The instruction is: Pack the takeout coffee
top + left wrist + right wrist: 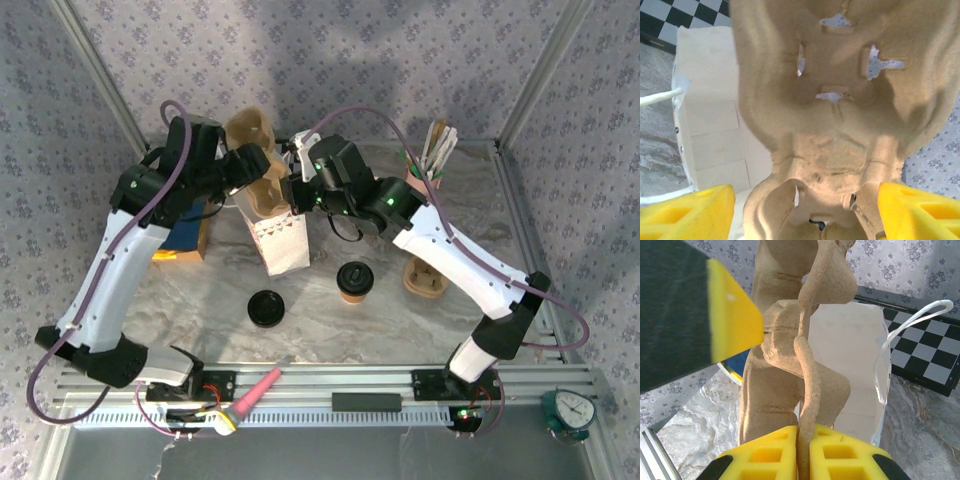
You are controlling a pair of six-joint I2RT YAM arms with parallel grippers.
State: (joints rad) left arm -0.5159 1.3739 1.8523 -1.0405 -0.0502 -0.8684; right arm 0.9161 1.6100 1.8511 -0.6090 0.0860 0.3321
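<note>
**Carrier may swing off the bag**

Left gripper [802, 210] stands apart around the pulp carrier [830, 100]. Right gripper [804, 450] alone pinches its edge above the white bag [280, 245], so it could tilt. The takeout coffee [354, 283], apparently dark-topped, waits on the table [200, 290].

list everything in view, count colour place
carrier: 1, tan, upright at bag top
bag: 1, white, table centre
cup: 1, tan, black top, right of bag
lid: 1, black, near side of bag
another carrier: 1, tan, right of cup
stick holder: 1, reddish, far right
box: 1, blue-orange, left of bag
checkerboard: 1, black-white, beside bag
tool: 1, pink, near rail
gauge: 1, teal, near right corner
left gripper: 1, yellow, open around carrier
right gripper: 1, yellow, shut on carrier
</note>
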